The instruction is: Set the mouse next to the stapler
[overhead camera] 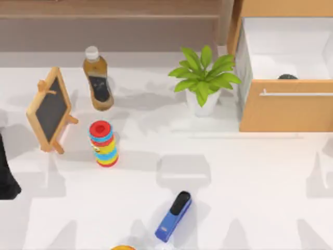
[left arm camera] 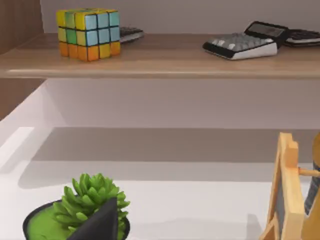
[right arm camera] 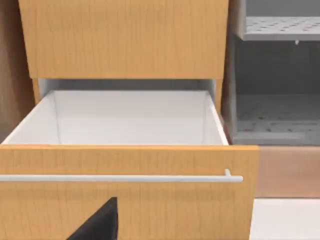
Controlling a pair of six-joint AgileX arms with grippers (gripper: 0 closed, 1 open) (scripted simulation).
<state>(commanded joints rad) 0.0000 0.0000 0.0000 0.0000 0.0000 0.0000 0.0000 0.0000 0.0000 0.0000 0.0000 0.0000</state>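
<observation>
mouse (overhead camera: 287, 77) looks to sit in the open drawer (overhead camera: 285, 107), mostly hidden. stapler (overhead camera: 174, 216) on table (overhead camera: 250, 198), well apart. can't tell either pincer's state.

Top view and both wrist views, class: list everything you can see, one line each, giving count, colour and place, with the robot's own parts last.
stapler: one, blue with black top end, near edge of the table, about centre.
mouse: one, dark, inside the open drawer, mostly hidden behind its front.
drawer: one, wooden front, white inside, pulled open, table's right.
ring toy: one, red, blue and yellow, left of centre.
chalkboard: one, wood frame, dark face, table's left.
bottle: one, brown with white cap, far left.
potted plant: one, green in white pot, beside the drawer.
puzzle cube: one, multicoloured, on the shelf.
calculators: three, grey and dark, same shelf.
left arm: black, parked at the table's left edge.
</observation>
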